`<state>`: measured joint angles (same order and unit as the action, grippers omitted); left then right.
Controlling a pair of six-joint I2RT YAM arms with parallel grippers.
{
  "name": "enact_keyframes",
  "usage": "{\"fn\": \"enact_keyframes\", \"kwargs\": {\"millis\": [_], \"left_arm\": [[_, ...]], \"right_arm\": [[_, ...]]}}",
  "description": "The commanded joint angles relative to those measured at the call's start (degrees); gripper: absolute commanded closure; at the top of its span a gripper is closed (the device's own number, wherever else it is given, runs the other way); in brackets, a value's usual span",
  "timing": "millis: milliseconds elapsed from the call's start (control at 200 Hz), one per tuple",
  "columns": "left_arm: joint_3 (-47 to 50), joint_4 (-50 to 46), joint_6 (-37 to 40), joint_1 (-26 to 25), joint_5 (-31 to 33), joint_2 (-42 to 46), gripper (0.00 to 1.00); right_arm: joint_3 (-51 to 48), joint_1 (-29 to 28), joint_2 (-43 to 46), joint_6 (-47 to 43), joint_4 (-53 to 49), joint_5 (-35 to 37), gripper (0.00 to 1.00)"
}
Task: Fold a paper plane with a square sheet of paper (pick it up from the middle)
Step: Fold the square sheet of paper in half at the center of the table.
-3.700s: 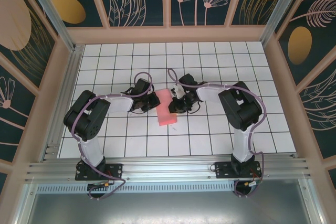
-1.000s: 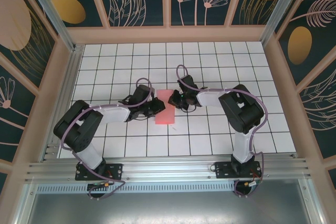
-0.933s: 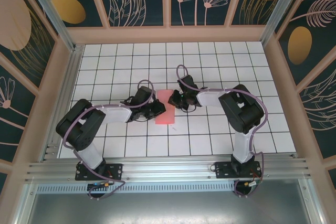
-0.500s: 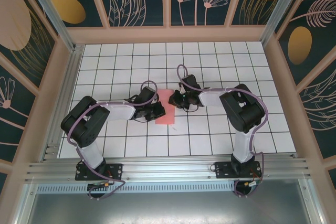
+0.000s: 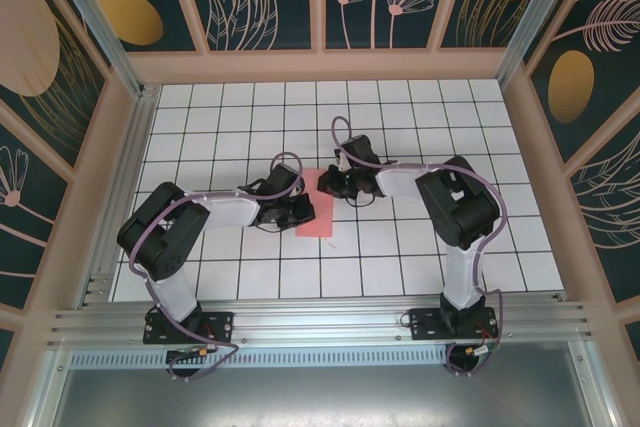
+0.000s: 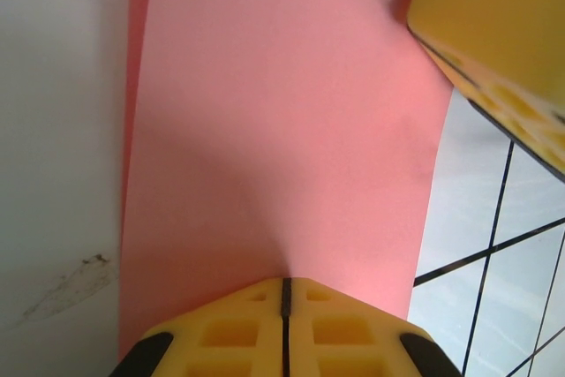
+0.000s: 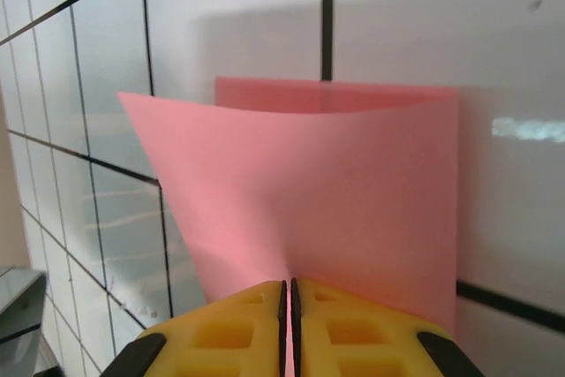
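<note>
The cell contains 1 square sheet of paper, salmon-pink. The right wrist view shows 2 layers of it. There are 2 arms: 1 left arm and 1 right arm. There are 2 grippers: 1 left gripper and 1 right gripper. Each gripper carries 2 yellow fingers. There is 1 white tiled table.

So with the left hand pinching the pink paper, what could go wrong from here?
The left hand pinches the thin sheet of paper; pulling could tear it or slip it free.
In the right wrist view the upper layer bows and sits askew over the lower one, so a crease may land crooked.
The hands are close and could bump.
</note>
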<state>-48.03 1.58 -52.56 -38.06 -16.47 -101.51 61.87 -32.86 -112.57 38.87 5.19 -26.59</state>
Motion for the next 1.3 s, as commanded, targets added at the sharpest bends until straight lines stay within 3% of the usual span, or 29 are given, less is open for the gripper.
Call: {"fn": "enact_keyframes", "kwargs": {"millis": [0,691,876,1061,1296], "left_arm": [[1.4,-7.1,1.5,-0.2,3.8,-2.7,0.93],[2.5,-8.3,3.1,-0.2,4.1,-2.7,0.93],[2.6,-8.3,3.0,-0.2,4.4,-2.6,0.93],[1.8,-8.1,2.6,-0.1,4.7,-2.5,0.93],[1.1,-7.5,1.2,-0.1,5.4,-2.4,0.93]], "right_arm": [[2.1,1.1,-2.1,-1.8,0.5,1.7,0.87],[8.2,8.7,-9.1,-2.4,-0.1,4.7,0.87],[10.7,12.1,-8.6,-4.1,0.8,1.7,0.87],[8.7,12.4,-2.9,-6.6,0.6,-3.7,0.87],[-1.2,7.3,6.2,-3.6,-2.3,-5.0,0.87]]}}
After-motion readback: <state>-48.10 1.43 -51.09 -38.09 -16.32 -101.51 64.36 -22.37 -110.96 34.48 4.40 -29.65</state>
